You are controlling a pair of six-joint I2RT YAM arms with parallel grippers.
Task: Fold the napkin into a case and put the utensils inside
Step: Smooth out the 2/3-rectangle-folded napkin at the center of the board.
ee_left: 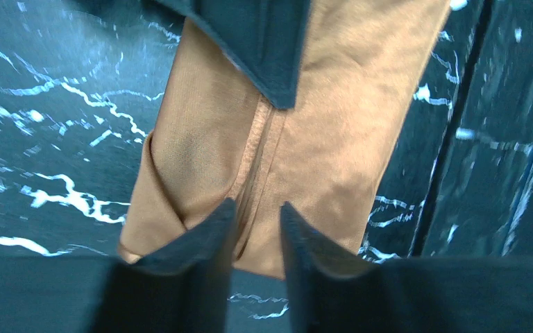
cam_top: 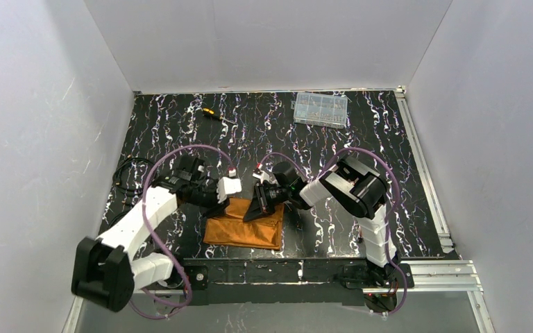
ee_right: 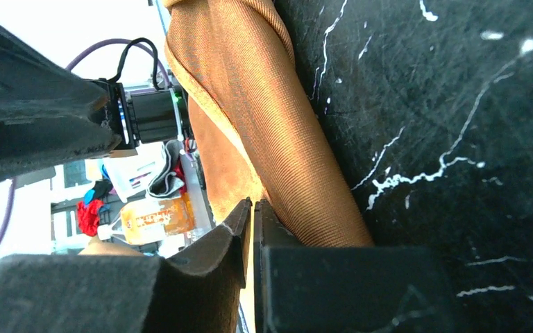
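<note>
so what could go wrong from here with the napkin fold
The right gripper pinches only a thin edge of the napkin, so the cloth may slip out when pulled. The left gripper hangs open right over the folded layers and might snag them or drag them apart.

No legible text anywhere.

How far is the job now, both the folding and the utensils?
Done: the napkin already lies folded into layers. In hand: the right gripper pinches its edge, while the left gripper stands open over a fold. Left: finishing the case and putting in the utensils, which no view shows.
</note>
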